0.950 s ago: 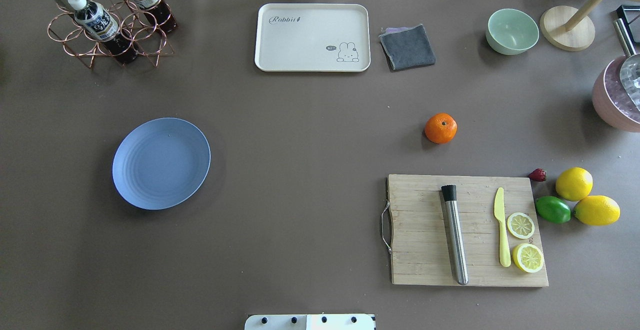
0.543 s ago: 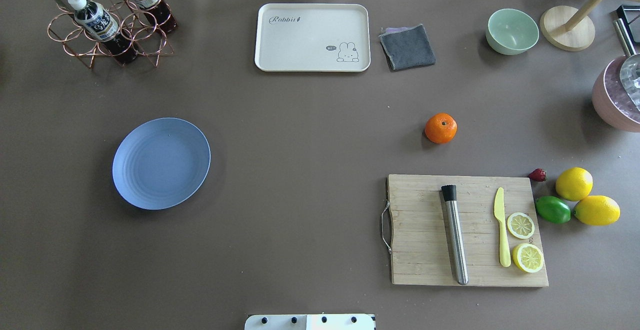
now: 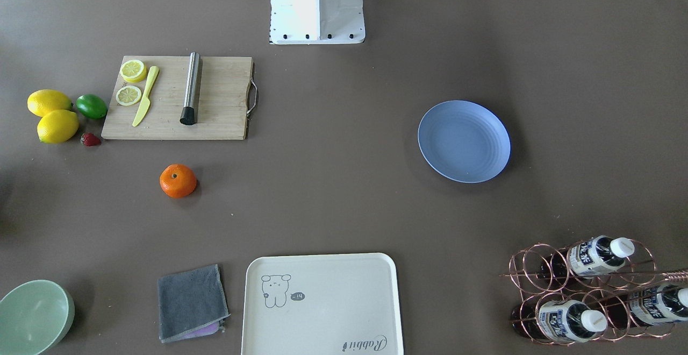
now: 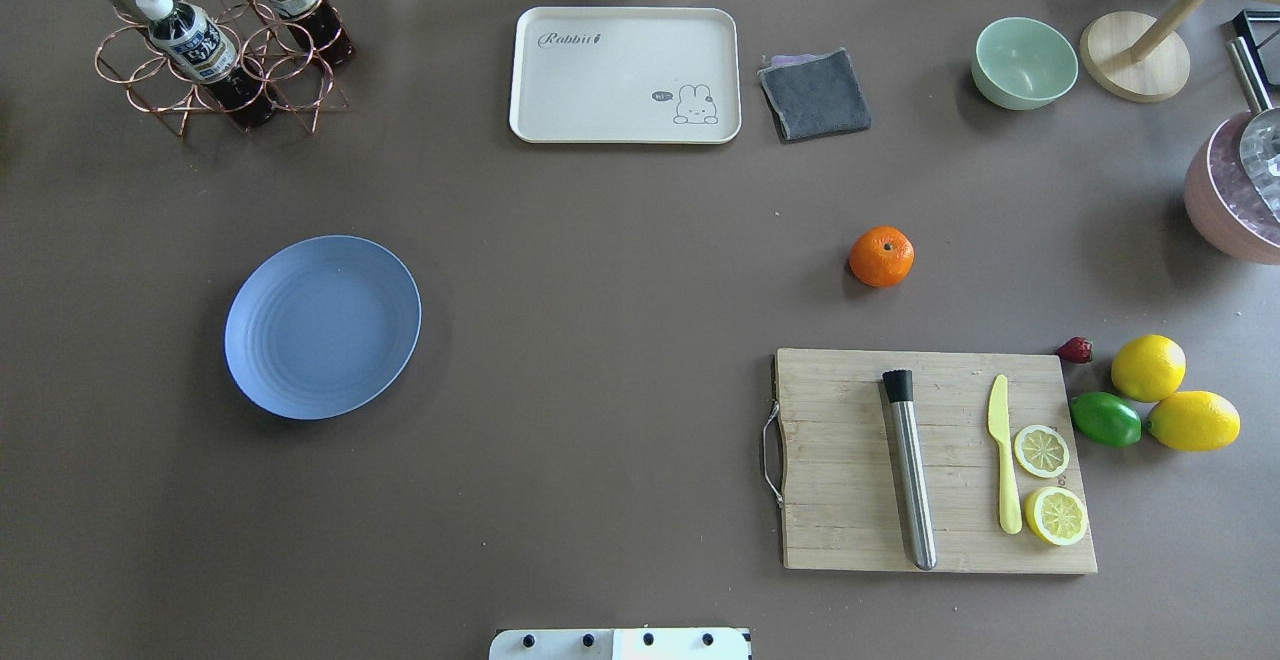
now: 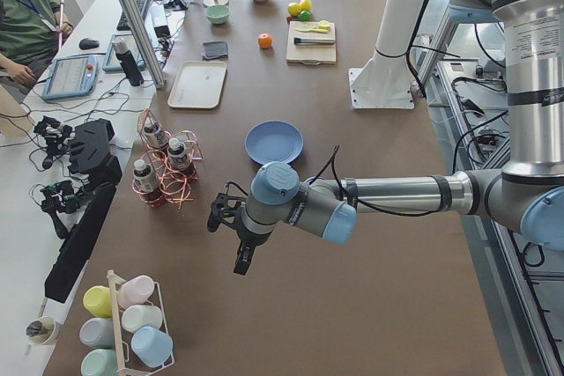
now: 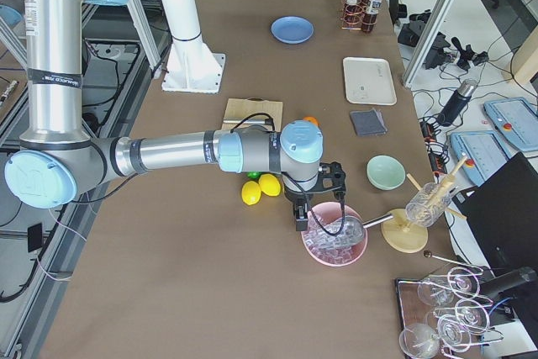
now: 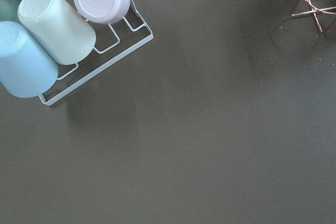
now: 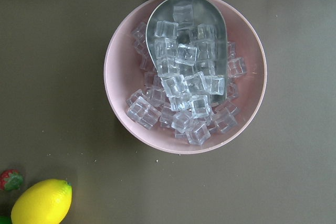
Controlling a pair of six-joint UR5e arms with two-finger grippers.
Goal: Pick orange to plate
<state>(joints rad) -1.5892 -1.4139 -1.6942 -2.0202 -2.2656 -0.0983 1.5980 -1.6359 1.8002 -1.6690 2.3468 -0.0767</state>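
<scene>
Your left pincer (image 5: 236, 244) hangs over bare bench (image 4: 600, 290) near the left end, between the bottle rack (image 5: 163, 169) and the cup rack (image 5: 123, 323). You see it only from the side, so you cannot tell whether it is apart or together. Its wrist camera looks down on plain bench with one corner of the cup rack.

Your right pincer (image 6: 313, 203) hangs above the pink bowl (image 8: 113, 77) at the right end. That bowl holds ice (image 8: 181, 85) and a metal scoop (image 8: 160, 14). This pincer too shows only side-on, so you cannot tell its state. Neither pincer carries anything you can make out.

The orange (image 4: 881, 256) sits on bare bench in the right half, about midway between the robot's edge and the far edge. It is just beyond the far side of the board (image 4: 840, 500) and touches nothing. The lemons (image 4: 1148, 367), lime (image 4: 1105, 419) and strawberry (image 4: 1075, 349) cluster beside the board, toward the right end.

The plate (image 4: 322, 327) lies flat in the left half, well apart from the orange and from both pincers.
</scene>
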